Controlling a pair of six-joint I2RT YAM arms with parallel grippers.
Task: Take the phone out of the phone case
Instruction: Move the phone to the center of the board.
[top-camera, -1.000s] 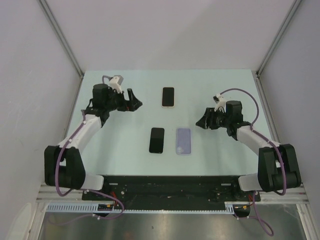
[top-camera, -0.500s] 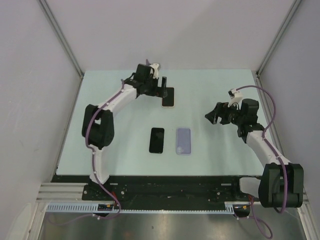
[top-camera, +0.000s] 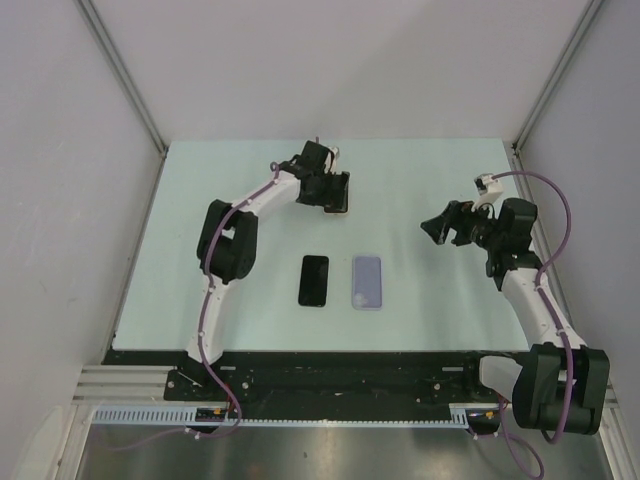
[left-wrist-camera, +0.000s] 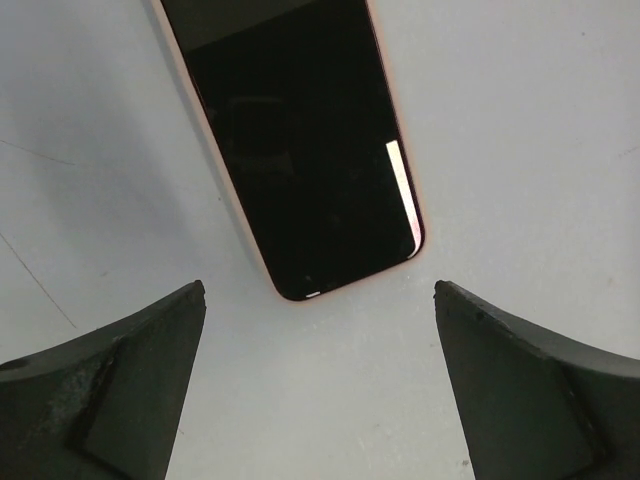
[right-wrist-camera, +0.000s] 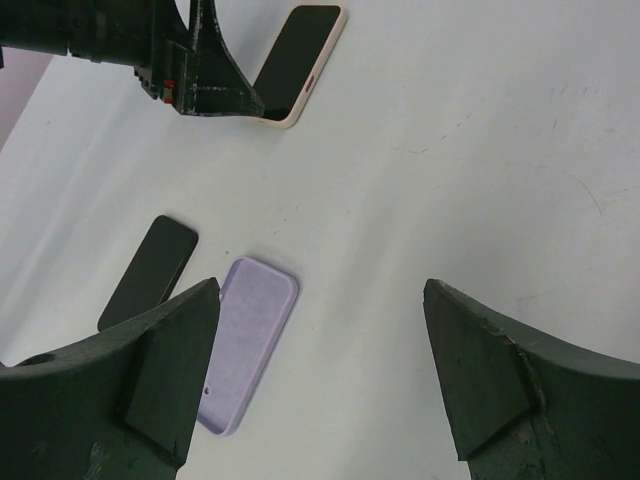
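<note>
Cased phone (left-wrist-camera: 300, 150) face up, long axis near-to-far, left end effector (left-wrist-camera: 318, 300) above

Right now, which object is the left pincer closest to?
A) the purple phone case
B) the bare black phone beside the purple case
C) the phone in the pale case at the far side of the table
C: the left wrist view shows the open left pincer with the phone in the pale case lying just ahead of it.
</note>
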